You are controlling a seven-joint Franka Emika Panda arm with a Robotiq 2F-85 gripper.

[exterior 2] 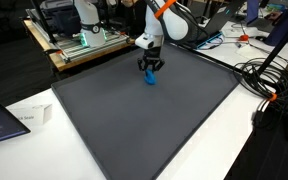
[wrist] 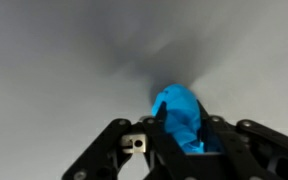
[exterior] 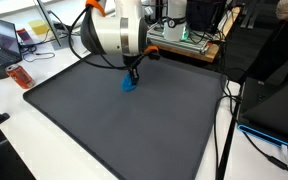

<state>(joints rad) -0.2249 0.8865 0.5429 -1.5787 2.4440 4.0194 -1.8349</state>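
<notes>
Within claw (wrist: pixel 182 140), blue object (wrist: pixel 177 108) lengthwise, rounded end outward.

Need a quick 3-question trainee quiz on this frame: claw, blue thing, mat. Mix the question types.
1. True or false: in the wrist view, the blue object sits between the fingers of the claw.
2. Pick one: the blue object rests on A) a dark grey mat, B) a wooden tray, C) a white plate.
3. Short answer: what colour are the bands on the white arm?

Key: 1 true; 2 A; 3 orange.
</notes>
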